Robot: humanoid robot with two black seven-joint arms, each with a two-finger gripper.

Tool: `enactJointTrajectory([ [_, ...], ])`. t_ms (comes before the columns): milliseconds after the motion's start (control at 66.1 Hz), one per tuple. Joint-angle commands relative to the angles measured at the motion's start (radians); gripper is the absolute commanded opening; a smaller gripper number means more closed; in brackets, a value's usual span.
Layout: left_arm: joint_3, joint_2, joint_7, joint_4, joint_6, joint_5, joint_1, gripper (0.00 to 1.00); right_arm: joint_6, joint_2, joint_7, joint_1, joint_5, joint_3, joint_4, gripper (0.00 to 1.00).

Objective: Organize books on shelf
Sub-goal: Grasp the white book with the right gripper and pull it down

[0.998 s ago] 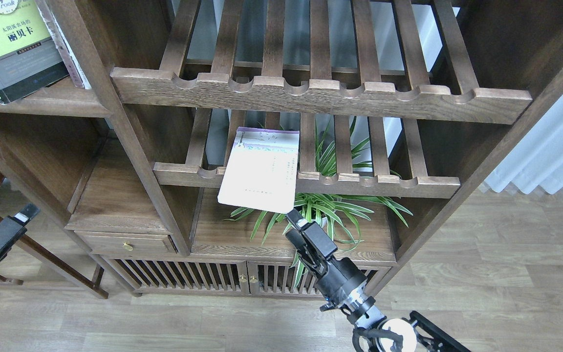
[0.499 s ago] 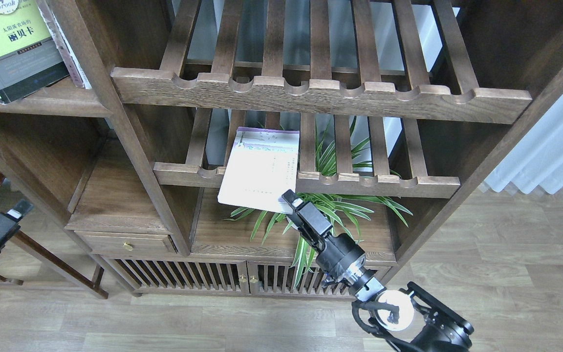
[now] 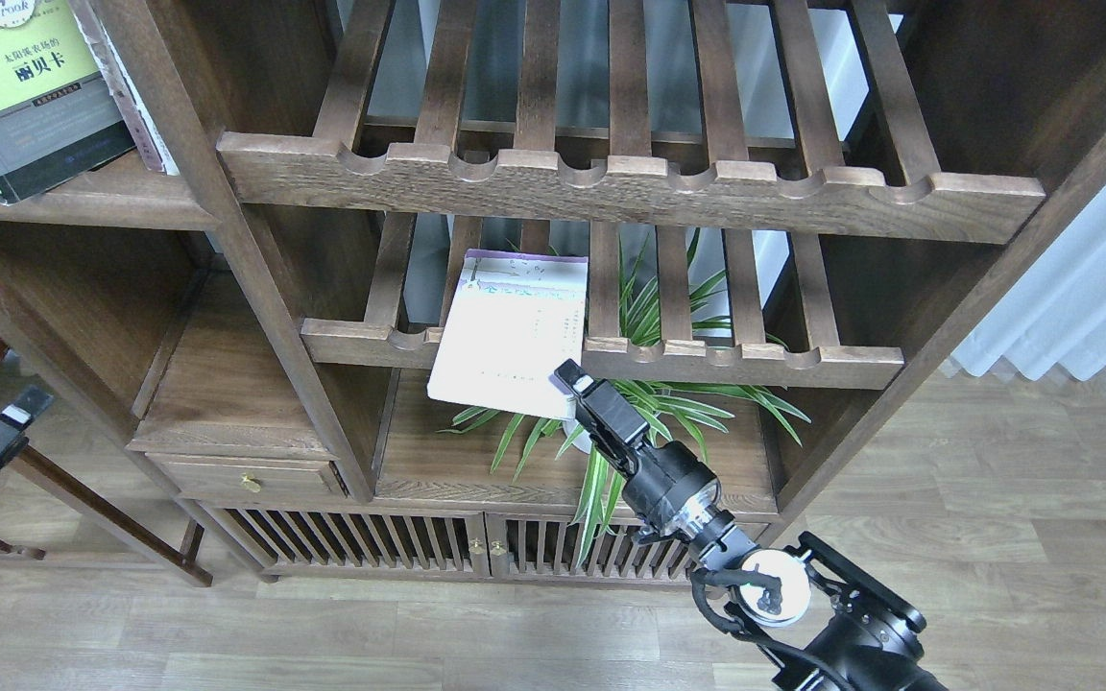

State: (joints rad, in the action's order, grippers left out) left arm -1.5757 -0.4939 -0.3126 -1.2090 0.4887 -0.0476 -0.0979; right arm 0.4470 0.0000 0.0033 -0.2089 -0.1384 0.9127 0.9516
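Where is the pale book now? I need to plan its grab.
In the head view, the pale book lies centre frame on the lower slatted rack, overhanging its front rail, with the right tool at its near right corner.

Pale book (image 3: 513, 331): white cover, lavender band along far edge, faint dark print lines. Thick book (image 3: 15, 91): yellow-green panel with white and black lettering, grey-black lower cover and spine. Slatted racks (image 3: 630, 187): dark brown, grained wood, scalloped front rail. Shelf board (image 3: 73, 206): same dark brown. Plant (image 3: 654, 408): green leaves striped with cream. Right gripper (image 3: 574, 384): black, small white patch. Floor (image 3: 947, 537): grey-brown planks. Curtain (image 3: 1091, 297): white, pleated.
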Motion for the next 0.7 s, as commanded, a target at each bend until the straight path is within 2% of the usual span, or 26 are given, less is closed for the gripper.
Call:
enactJointTrajectory([
  [0, -0.001, -0.002, 0.000, 0.000, 0.000, 0.000, 0.003, 1.00, -0.001, 0.000, 0.000, -0.001, -0.001, 0.000, -0.002, 0.58],
  [257, -0.001, -0.003, 0.000, 0.000, 0.000, 0.000, 0.004, 1.00, 0.006, 0.000, -0.002, -0.001, -0.024, 0.011, -0.002, 0.30],
  [318, -0.001, -0.003, 0.000, 0.002, 0.000, 0.000, 0.009, 1.00, 0.010, 0.000, -0.002, -0.003, -0.036, 0.011, -0.002, 0.20],
  [545, 0.002, -0.002, 0.000, 0.005, 0.000, 0.000, 0.009, 1.00, 0.042, 0.000, -0.005, -0.001, -0.040, 0.011, 0.003, 0.15],
  [560, 0.002, -0.002, 0.000, 0.006, 0.000, 0.000, 0.010, 1.00, 0.042, 0.000, -0.008, 0.002, -0.043, 0.011, 0.007, 0.11],
  [681, 0.002, 0.000, 0.001, 0.006, 0.000, 0.000, 0.009, 1.00, 0.042, 0.000, -0.013, 0.014, -0.044, 0.011, 0.024, 0.06],
])
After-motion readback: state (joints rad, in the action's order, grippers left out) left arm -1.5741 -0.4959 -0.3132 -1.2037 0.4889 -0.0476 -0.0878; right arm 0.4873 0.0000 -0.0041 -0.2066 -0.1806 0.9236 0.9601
